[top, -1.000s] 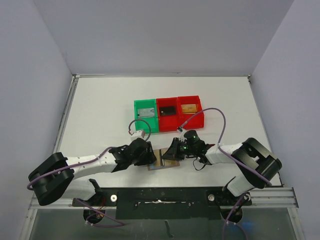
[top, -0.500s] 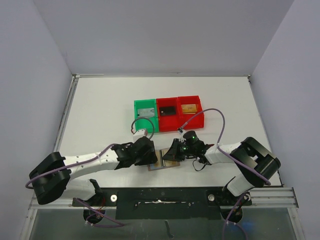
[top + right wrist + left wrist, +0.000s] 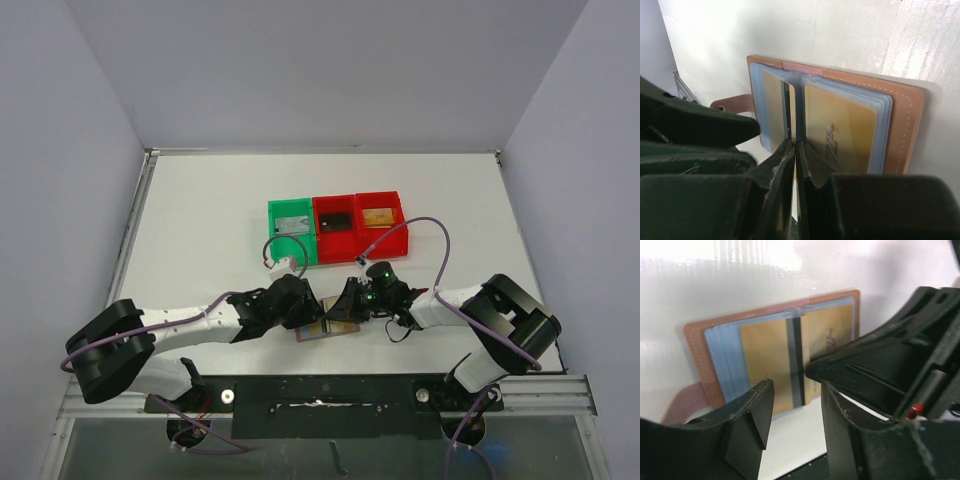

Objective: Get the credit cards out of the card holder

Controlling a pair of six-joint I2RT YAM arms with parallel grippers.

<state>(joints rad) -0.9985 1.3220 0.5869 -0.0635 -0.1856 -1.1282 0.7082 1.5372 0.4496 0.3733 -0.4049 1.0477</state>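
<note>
The brown card holder [image 3: 327,324] lies open on the table between my two grippers, its light-blue sleeves showing gold cards [image 3: 840,130]. In the right wrist view its brown edge [image 3: 905,115] is at the right and its snap tab [image 3: 732,105] at the left. My right gripper [image 3: 796,144] is shut on a thin middle sleeve leaf with a gold card in it, held up on edge. In the left wrist view this leaf shows a gold card with a dark stripe [image 3: 770,365]. My left gripper [image 3: 797,385] is open and empty just over the holder.
A green bin [image 3: 292,232] and two red bins [image 3: 336,226] [image 3: 381,218] stand in a row behind the holder, each with a card inside. The black base rail [image 3: 320,400] runs along the near table edge.
My left gripper has moved a little to the right, closer to the holder and the right gripper. The right gripper has stayed shut on the leaf, almost still.
</note>
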